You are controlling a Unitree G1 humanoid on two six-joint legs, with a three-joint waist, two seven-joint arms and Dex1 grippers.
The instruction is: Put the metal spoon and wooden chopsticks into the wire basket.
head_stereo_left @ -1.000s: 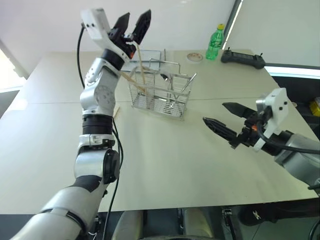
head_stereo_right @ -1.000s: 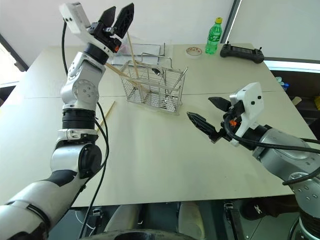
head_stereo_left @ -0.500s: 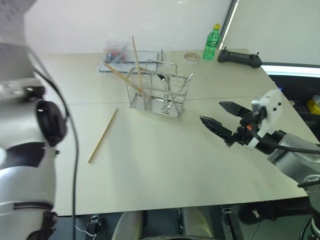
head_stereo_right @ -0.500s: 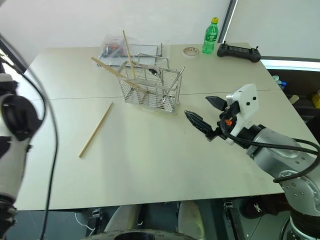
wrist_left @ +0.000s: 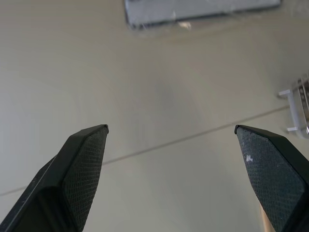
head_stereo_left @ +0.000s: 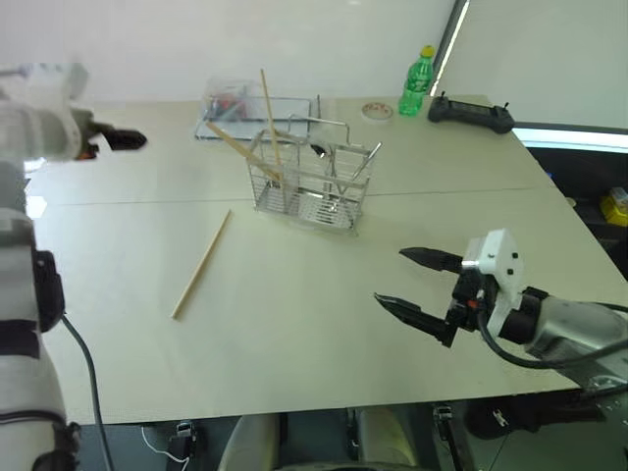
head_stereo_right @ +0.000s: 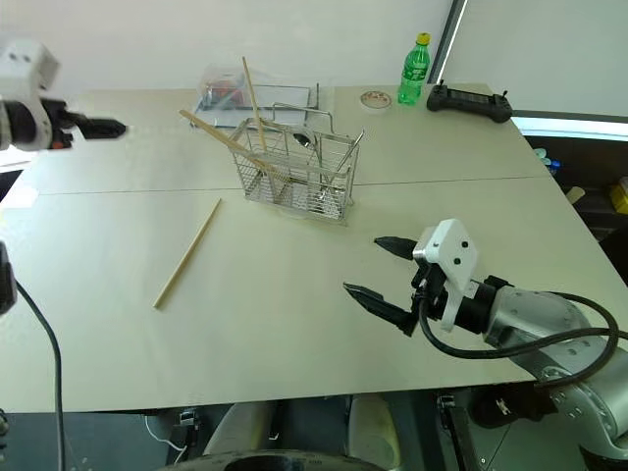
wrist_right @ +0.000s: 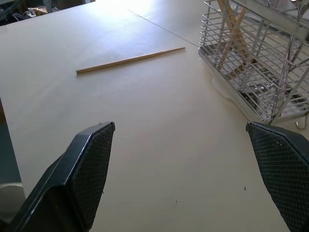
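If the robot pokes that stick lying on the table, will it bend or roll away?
The chopstick lying on the table looks thin, straight and wooden, so it would probably stay stiff and slide or spin easily, being likely very light. It lies flat on the smooth table, so pinching it up could be fiddly. Whether it would roll I cannot tell.

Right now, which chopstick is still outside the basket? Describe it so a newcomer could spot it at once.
Start at the wire basket in the middle of the table. On the robot's left of it, a single wooden chopstick lies flat on the bare tabletop, apart from the basket. The other two chopsticks stand slanted inside the basket; this one alone lies down.
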